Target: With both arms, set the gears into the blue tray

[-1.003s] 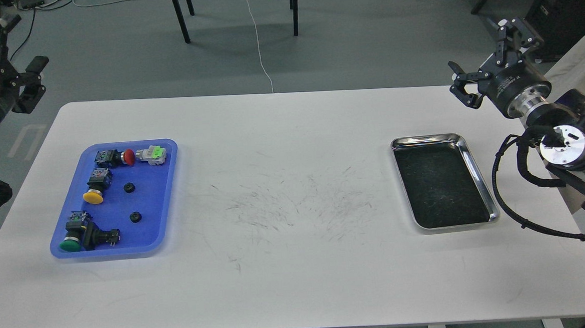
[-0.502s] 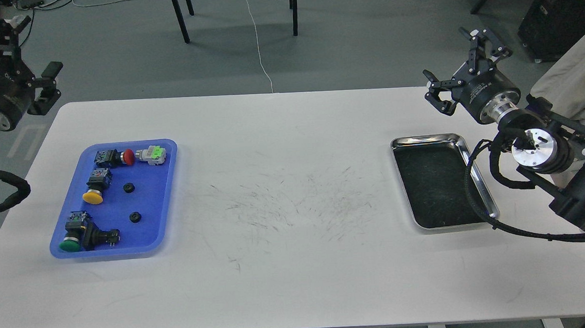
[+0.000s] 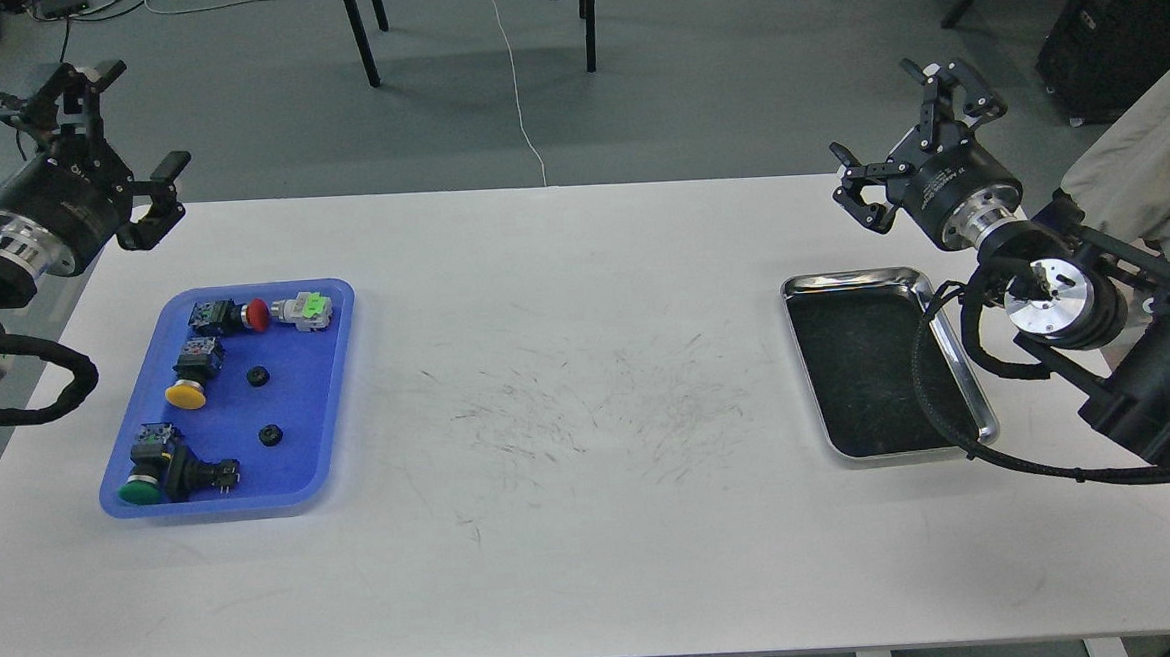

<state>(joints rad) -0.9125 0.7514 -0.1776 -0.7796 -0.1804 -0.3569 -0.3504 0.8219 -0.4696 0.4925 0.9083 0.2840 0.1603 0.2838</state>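
The blue tray (image 3: 324, 402) lies on the left side of the white table. Two small black gears rest inside it, one (image 3: 258, 376) near its middle and another (image 3: 270, 434) just below that. My left gripper (image 3: 125, 142) hovers open above the table's far-left corner, up and left of the blue tray, with nothing between its fingers. At the far right, my right gripper (image 3: 910, 136) is open and empty, above the far edge of the steel tray.
A shiny steel tray (image 3: 951, 344) with a dark inside lies at the right, partly under my right arm's cable. Push-button switches with red (image 3: 256, 314), yellow (image 3: 186, 393) and green (image 3: 139, 488) caps share the blue tray. Chair legs stand beyond the table.
Both arms have swung inward over the table's far corners: the left gripper moved right and came fully into view, the right gripper moved left. Things in the trays have not moved.
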